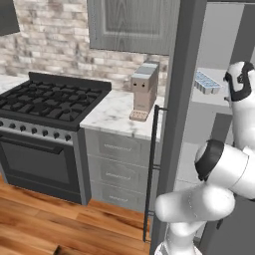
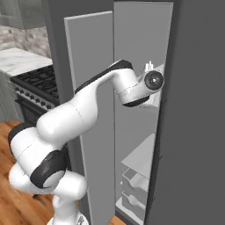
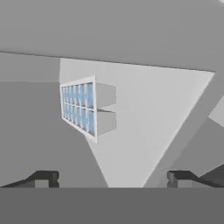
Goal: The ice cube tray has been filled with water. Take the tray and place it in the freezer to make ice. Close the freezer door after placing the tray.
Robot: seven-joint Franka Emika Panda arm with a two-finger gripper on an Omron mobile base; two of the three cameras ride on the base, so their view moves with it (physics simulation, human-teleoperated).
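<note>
Resting on a freezer shelf, ice cube tray sits apart from the gripper, jaws spread, holding nothing. Freezer door open; risk: arm snags shelf or door swings into it when closing.

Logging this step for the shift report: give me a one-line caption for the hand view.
Open claw facing the water-filled ice cube tray resting on a pale freezer shelf, released.
</note>
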